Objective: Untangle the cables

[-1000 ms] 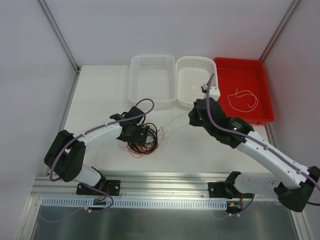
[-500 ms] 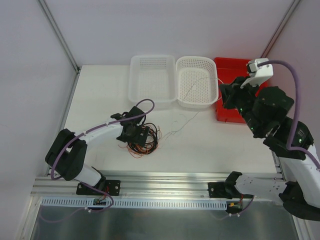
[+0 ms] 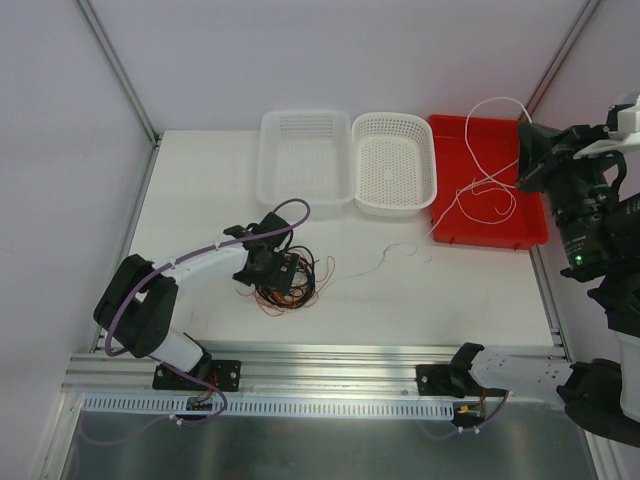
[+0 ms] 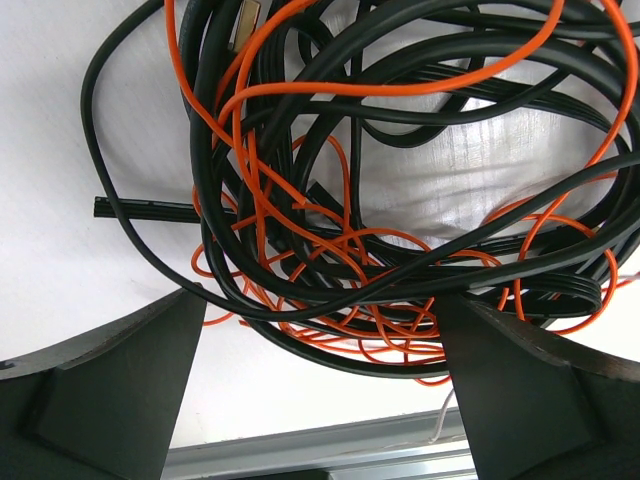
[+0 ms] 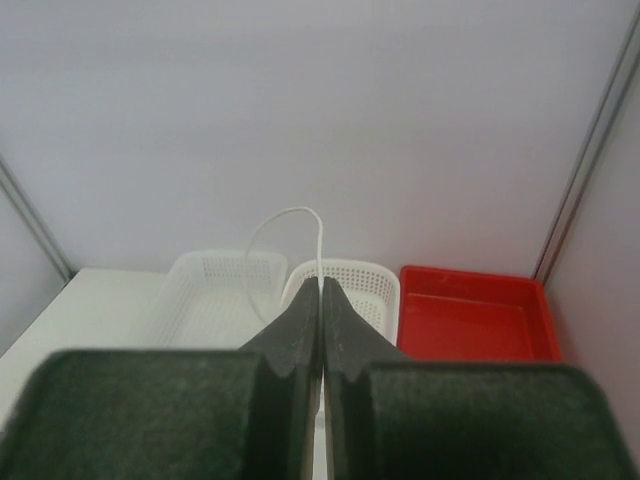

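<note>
Step in hand, my read: drawing one white cable (image 3: 492,99) out of the knot.

Right gripper (image 3: 527,152) is up high at the right edge of the top view, above the red tray (image 3: 480,150). The wrist view shows its jaws pressed together, pinching the white cable (image 5: 285,213), which arcs up out of the tips. From there the wire loops over, drops past the tray's left rim and trails across the table (image 3: 200,200) toward the tangle (image 3: 288,283), lower-left of centre. Can't tell if the far end is clear of the bundle; too thin to see there.

Left gripper (image 3: 272,268) sits over the tangle with its jaws spread wide and gripping nothing. Black cables (image 4: 400,120) and orange cables (image 4: 400,90) are heaped between the fingers (image 4: 110,390). Looks like it's pinning the pile rather than holding it.

A second white wire seems to lie in the tray, hard to separate from the held one.

Next move, a guess: get the tail clear of the pile, then lower over the tray and let go. If the pile starts to drag, the left gripper needs to bear down harder.
</note>
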`<control>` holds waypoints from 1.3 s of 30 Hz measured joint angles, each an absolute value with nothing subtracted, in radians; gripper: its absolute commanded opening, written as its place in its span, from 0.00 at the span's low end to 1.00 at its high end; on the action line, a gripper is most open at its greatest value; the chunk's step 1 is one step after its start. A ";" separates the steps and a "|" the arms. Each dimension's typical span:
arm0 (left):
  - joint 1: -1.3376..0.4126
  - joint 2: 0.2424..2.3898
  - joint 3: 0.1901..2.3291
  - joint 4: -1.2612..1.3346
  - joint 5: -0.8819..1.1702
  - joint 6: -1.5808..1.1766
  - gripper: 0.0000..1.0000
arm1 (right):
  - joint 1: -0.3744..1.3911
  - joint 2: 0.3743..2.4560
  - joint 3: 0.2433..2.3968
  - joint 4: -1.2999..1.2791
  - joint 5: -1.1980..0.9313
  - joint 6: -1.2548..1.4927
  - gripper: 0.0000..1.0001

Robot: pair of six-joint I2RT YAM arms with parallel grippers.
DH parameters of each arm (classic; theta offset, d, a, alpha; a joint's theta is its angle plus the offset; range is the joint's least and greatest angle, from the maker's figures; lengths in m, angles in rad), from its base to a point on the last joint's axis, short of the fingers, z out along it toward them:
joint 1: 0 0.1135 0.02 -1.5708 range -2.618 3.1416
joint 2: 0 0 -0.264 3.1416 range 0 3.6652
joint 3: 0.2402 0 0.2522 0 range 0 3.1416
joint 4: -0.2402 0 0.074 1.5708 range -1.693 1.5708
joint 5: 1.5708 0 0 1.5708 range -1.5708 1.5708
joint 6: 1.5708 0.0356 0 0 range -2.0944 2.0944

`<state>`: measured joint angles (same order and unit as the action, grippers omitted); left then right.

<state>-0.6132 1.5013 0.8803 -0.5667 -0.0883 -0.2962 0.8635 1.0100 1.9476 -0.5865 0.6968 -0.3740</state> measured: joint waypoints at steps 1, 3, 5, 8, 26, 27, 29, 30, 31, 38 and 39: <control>-0.613 1.502 0.880 -0.567 -0.089 -0.296 0.99 | 0.863 1.010 1.952 -0.569 0.705 -0.393 0.01; -0.613 1.503 0.881 -0.567 -0.089 -0.296 0.99 | 0.863 1.009 1.954 -0.535 0.723 -0.424 0.01; -0.613 1.503 0.883 -0.572 -0.089 -0.297 0.99 | 0.863 1.008 1.953 -0.525 0.726 -0.431 0.01; -0.613 1.496 0.884 -0.577 -0.096 -0.297 0.99 | 0.863 1.000 1.920 -0.527 0.719 -0.420 0.01; -0.880 0.807 0.729 -0.204 0.001 -0.257 0.99 | 0.862 0.958 1.504 -0.671 0.490 -0.014 0.01; -0.906 0.824 0.725 -0.174 0.001 -0.249 0.99 | 0.862 0.957 1.499 -0.671 0.470 0.007 0.01; -0.939 0.879 0.721 -0.117 0.000 -0.233 0.99 | 0.862 0.952 1.487 -0.671 0.429 0.046 0.01; -0.951 0.913 0.720 -0.089 -0.001 -0.224 0.99 | 0.862 0.948 1.478 -0.671 0.411 0.063 0.01; -0.961 0.946 0.720 -0.065 -0.005 -0.221 0.99 | 0.862 0.943 1.469 -0.672 0.397 0.079 0.01; -1.024 1.134 0.720 0.134 -0.062 -0.260 0.97 | 0.862 0.901 1.407 -0.674 0.336 0.160 0.01; -1.037 1.157 0.720 0.161 -0.073 -0.274 0.96 | 0.862 0.897 1.402 -0.674 0.331 0.169 0.01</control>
<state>-1.0367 1.1568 0.7197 0.1612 -0.0731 -0.2745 0.8623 0.8967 1.4025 -0.6739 0.3305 0.1692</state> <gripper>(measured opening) 0.979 0.019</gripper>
